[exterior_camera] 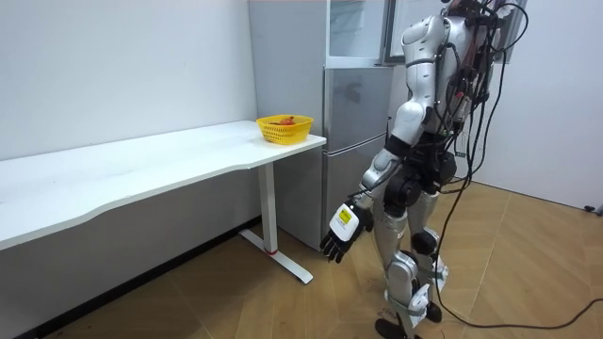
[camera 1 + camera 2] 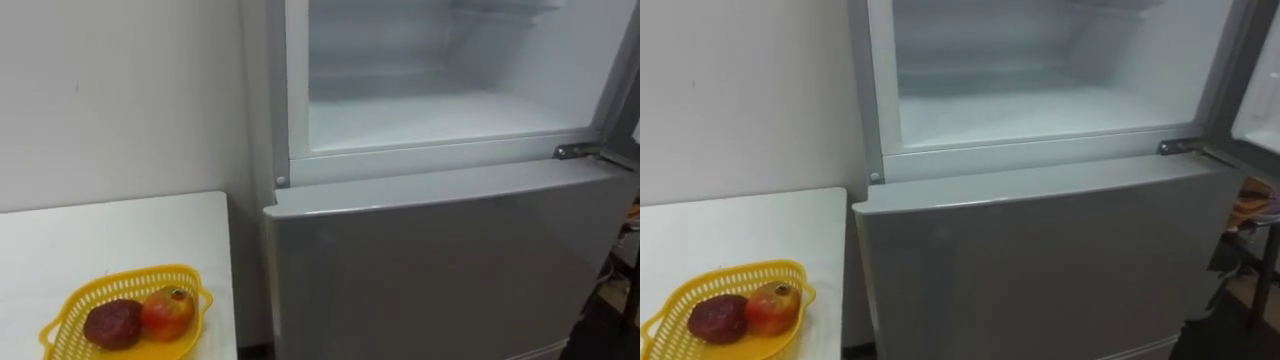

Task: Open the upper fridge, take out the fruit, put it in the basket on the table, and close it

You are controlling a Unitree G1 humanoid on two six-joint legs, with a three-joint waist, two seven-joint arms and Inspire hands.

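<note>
Two fruits (image 2: 168,312) in yellow basket (image 2: 130,275) on table (image 2: 120,235) beside open upper fridge (image 2: 440,120) — my left hand (image 1: 344,229) hangs well apart, fingers relaxed, holding nothing.

You are looking at a plain test room set up like a kitchen corner: bare white walls (image 1: 122,66), a wood-plank floor (image 1: 283,311), a long white surface (image 1: 141,174), a silver fridge (image 1: 353,141) with its upper compartment (image 2: 450,110) open, and a yellow basket (image 1: 283,135) of fruit (image 2: 167,312).
</note>
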